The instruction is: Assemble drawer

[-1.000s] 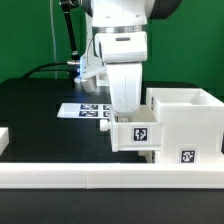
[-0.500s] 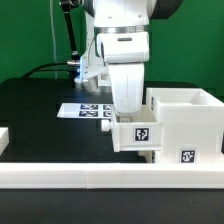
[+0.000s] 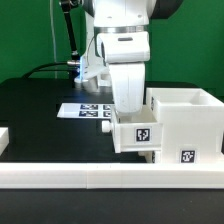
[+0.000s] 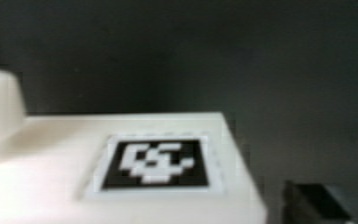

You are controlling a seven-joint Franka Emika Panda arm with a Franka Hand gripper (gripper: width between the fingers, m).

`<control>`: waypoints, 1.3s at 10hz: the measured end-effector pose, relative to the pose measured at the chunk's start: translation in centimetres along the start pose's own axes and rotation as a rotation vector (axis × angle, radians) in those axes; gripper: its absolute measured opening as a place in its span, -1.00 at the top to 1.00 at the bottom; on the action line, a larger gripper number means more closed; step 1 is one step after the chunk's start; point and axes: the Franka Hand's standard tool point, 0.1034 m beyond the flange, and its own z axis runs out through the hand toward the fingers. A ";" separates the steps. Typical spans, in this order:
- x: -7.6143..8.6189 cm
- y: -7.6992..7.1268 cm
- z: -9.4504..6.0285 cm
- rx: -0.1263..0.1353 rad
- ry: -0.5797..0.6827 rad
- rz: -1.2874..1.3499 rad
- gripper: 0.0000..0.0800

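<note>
gripper (image 3: 127,112) low against the smooth white boxy drawer (image 3: 175,125).

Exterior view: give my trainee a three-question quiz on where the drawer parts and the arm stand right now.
1. True or false: the tray lies flat on the marker board.
2. Which is closest to the housing? A) the marker board B) the tray C) the white rail's end at the exterior view's left.
3. Fill in: the arm comes down right over the ____.

Key
1. False: it sits against the housing's side, on the exterior view's left of it, clear of the marker board.
2. B.
3. Tray; whether the gripper is open or shut cannot be told.
</note>
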 end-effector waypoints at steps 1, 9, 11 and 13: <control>0.0 0.3 -0.6 -0.009 -0.002 -0.002 -0.45; -6.4 0.8 -4.7 -0.019 -0.042 -0.032 -0.62; -6.6 1.4 -3.6 -0.011 -0.032 -0.027 -0.62; -5.7 2.0 -2.5 -0.004 -0.022 -0.019 -0.62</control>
